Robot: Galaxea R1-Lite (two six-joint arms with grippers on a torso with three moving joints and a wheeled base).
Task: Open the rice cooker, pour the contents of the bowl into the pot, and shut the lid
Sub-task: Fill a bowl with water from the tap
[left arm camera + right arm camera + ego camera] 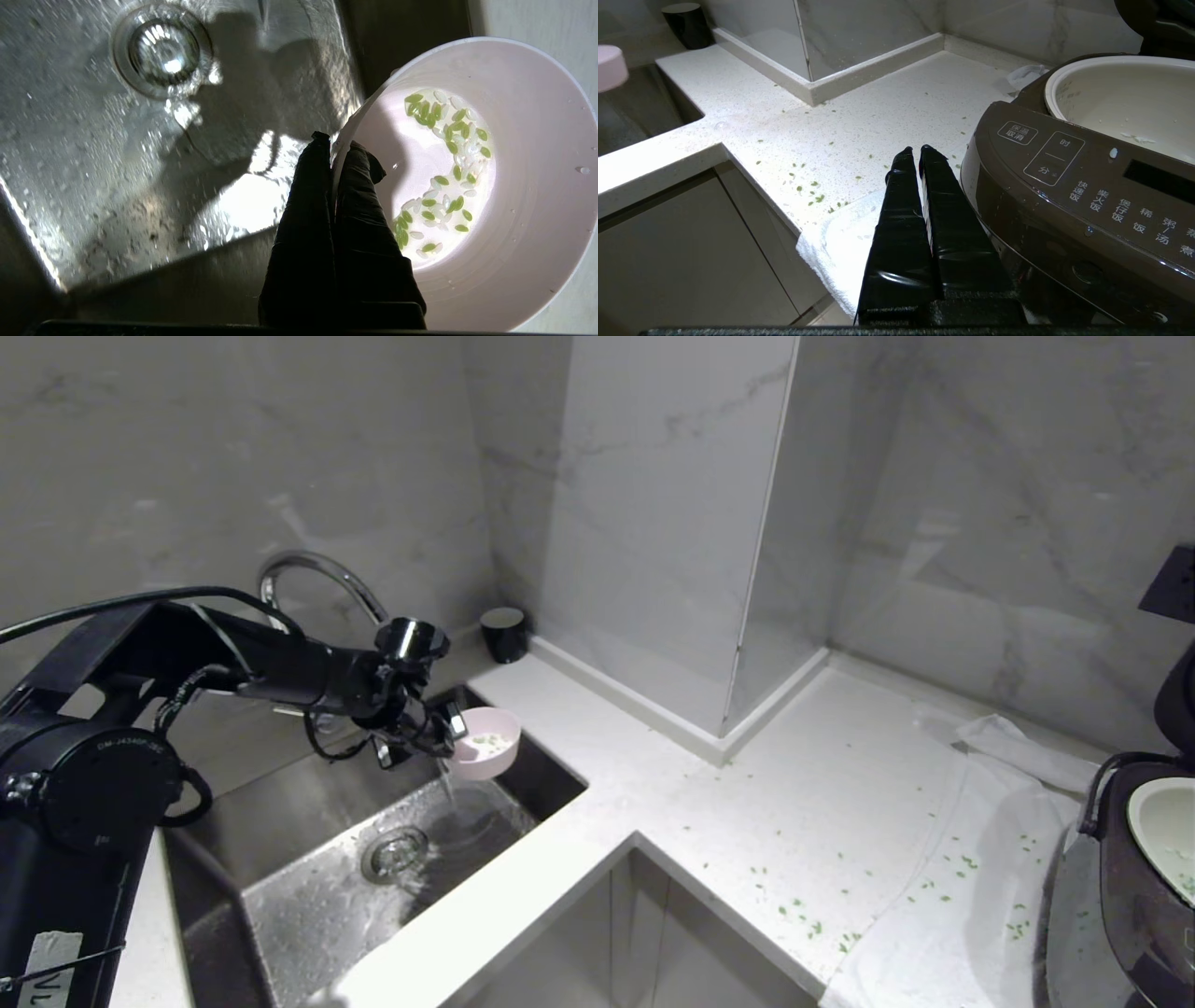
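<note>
The bowl is up in the air over the sink, held about level, and a thin stream of water is running from the faucet down to the wet steel near the drain. Inside it the contents, green bits mixed with white grains, lie in a curved band on the pale pink bottom. The left hand has it by the rim: fingers pinched tight together, one inside the bowl and one outside, with the thin wall caught between them. The left arm reaches in from the left of the head view, under the curved faucet.

Over at the far right, the rice cooker sits on the bench with its lid up, only a dark edge of that lid showing. The pot is exposed, off-white, with a few grains stuck low on its wall. The cooker stands on a white towel that spreads toward the bench edge, well apart from the bowl.

The right hand is parked just beside the cooker's front panel, fingers pressed together, gripping nothing. Green bits are scattered across the bench and the towel between sink and cooker. A small black cup stands in the back corner by the sink, against the marble wall.
</note>
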